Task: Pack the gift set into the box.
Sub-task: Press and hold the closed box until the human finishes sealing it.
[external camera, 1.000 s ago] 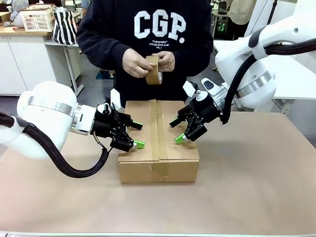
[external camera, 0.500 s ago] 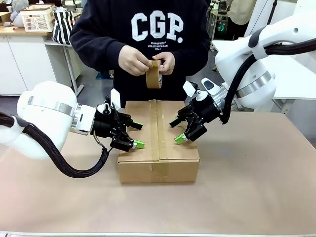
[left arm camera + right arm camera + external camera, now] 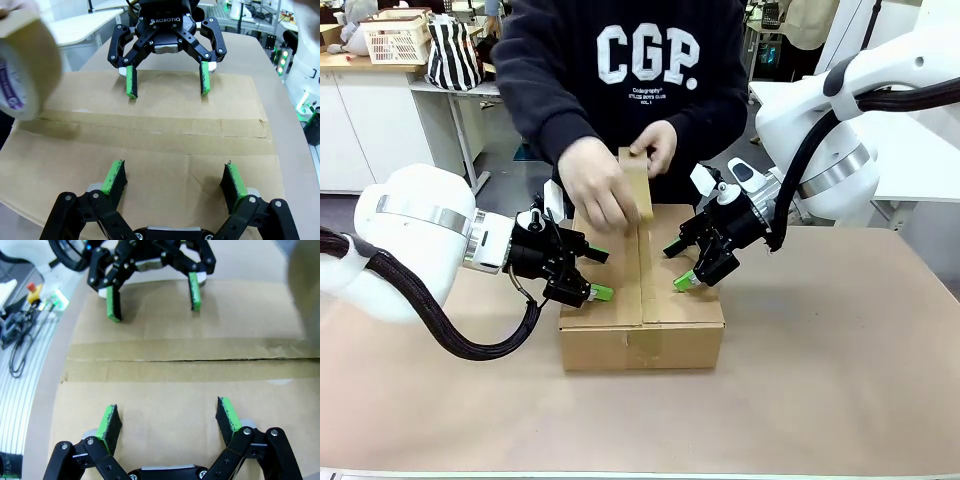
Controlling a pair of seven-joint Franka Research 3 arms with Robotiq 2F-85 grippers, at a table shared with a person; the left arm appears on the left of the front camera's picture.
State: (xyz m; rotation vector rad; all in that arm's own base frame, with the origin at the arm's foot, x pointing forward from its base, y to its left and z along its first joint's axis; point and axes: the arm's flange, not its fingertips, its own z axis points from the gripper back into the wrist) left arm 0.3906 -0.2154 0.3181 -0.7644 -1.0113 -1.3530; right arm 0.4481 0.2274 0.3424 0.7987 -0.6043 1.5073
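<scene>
1. Brown tabletop [image 3: 840, 360] holds the box [image 3: 642, 335] mid-table, flaps shut, gift set presumably inside.
2. Person's hand [image 3: 595, 190] runs tape roll [image 3: 636, 185] along the seam.
3. You'll want left gripper [image 3: 597, 273] and right gripper [image 3: 678, 266], fingers spread and empty, steady on the flaps.

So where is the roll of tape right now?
In the front view the roll of tape is in the person's hands, at the far end of the box, over its taped centre seam, between both grippers.

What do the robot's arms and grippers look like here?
Both arms are white with silver joint rings and black corrugated cable hoses. The left gripper and right gripper are black linkages with two fingers carrying green pads; white ROBOTIQ lettering shows on the right gripper in the left wrist view.
</scene>
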